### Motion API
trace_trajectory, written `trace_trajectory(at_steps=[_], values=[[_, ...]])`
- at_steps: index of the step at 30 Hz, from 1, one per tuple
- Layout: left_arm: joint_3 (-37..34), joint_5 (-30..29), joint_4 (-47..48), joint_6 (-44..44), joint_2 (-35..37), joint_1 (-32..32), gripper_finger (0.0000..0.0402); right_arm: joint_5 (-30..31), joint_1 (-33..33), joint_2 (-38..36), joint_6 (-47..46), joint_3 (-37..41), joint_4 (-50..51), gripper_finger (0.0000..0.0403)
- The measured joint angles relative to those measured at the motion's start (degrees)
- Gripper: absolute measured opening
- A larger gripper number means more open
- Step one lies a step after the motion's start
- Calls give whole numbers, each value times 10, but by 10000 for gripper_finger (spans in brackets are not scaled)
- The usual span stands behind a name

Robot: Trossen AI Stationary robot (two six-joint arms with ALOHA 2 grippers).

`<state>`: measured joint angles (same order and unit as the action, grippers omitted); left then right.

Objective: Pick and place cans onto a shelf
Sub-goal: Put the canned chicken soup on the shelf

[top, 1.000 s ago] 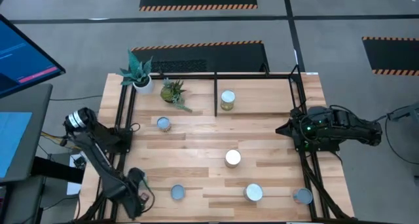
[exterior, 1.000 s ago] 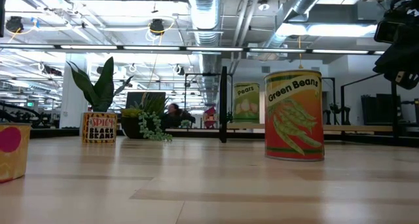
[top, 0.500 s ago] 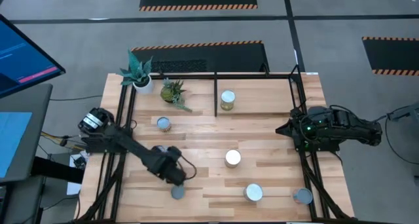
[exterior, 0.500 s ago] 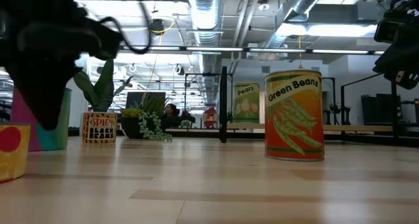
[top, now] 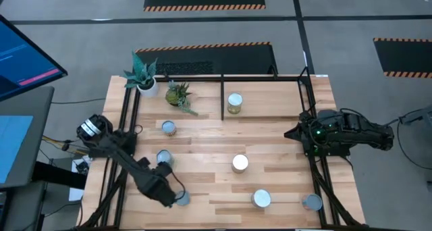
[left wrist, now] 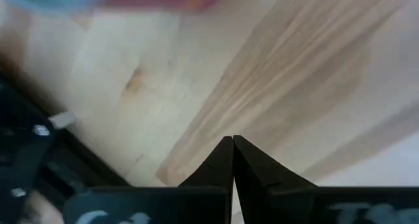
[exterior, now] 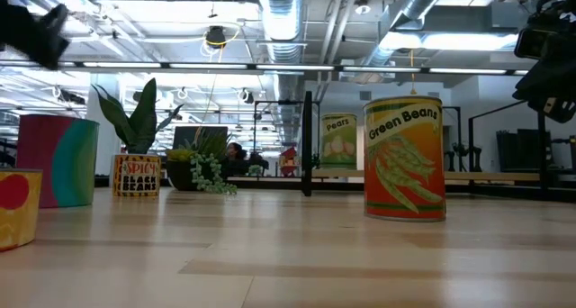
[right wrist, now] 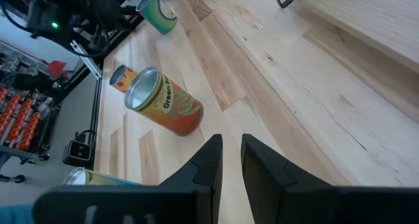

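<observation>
Several cans stand upright on the wood table. One, labelled Pears (top: 235, 103) (exterior: 337, 141), stands on the base of the black-barred shelf (top: 263, 77). A Green Beans can (top: 239, 163) (exterior: 405, 159) is at mid-table, and a pink-and-teal can (top: 164, 157) (exterior: 56, 160) at the left. A yellow can (top: 183, 199) (exterior: 18, 209) is near the front edge. My left gripper (top: 170, 196) (left wrist: 232, 142) is shut and empty, raised beside the yellow can. My right gripper (top: 291, 132) (right wrist: 230, 152) waits at the right edge, its fingers a narrow gap apart and empty.
More cans stand at the far left (top: 169, 127) and along the front edge (top: 261, 198) (top: 312, 202). Two potted plants (top: 143, 75) (top: 179, 94) stand at the far left by the shelf frame. Bare wood lies between the cans at mid-table.
My left arm has swung from the table's near left corner in over the left part of the table, then back toward the near edge and up. The pink-and-teal can, not seen before, now stands upright on the table's left part, clear of the gripper.
</observation>
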<state>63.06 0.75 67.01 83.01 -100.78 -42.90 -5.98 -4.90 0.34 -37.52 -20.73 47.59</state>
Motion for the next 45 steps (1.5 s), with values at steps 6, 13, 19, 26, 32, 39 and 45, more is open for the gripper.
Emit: trace_trajectory(at_steps=[6, 13, 19, 26, 32, 39, 45], values=[[-89, -41, -29, 110, 0, -11, 0, 0, 0, 0, 0, 0, 0, 82], [-116, -147, -77, 10, 0, 61, 0, 0, 0, 0, -4, 0, 0, 82], [-105, -264, -160, -130, -1, 155, 0, 4, 0, 0, -4, 0, 0, 82], [-85, -283, -315, -337, -1, 248, 0, 5, 0, 0, -4, 0, 0, 82], [-14, -139, -258, -445, 10, 278, 0, 2, 0, 0, -5, 0, 1, 82], [58, -191, 1, -406, 86, 274, 0, 2, 0, 0, -6, 0, 2, 82], [33, -226, 74, -463, 165, 323, 0, 2, 0, 0, -5, 0, 2, 82]])
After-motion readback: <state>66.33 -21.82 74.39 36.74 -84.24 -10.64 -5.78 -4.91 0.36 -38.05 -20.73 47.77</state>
